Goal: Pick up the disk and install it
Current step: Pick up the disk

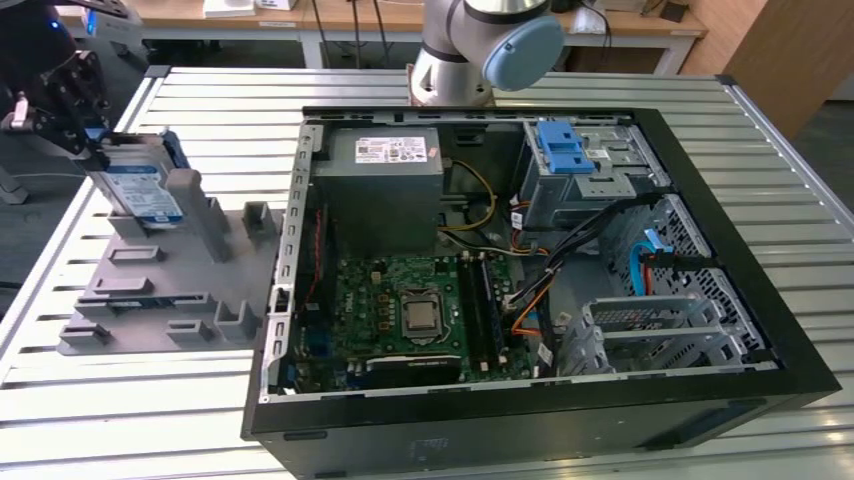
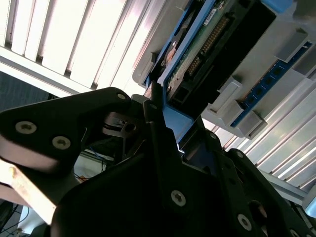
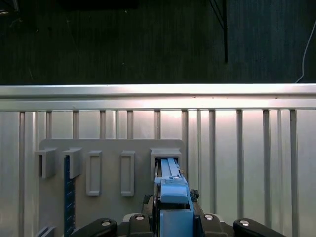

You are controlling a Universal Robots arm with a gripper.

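- Disk (image 1: 140,190) in its blue carrier stands on edge in a slot at the far end of the grey rack (image 1: 160,290).
- Gripper (image 1: 96,150) is above that rack, its fingers (image 2: 154,118) clamped on the carrier's upper edge.
- Open computer case (image 1: 747,250) lies on the slatted table (image 1: 134,420), just beside the rack on the exterior view's right.

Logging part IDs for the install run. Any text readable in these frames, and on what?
No text can be read in any view.
White-and-blue label on the disk: print too small to read.
White sticker on the power supply: print too small to read.
Motherboard: markings too small to read.
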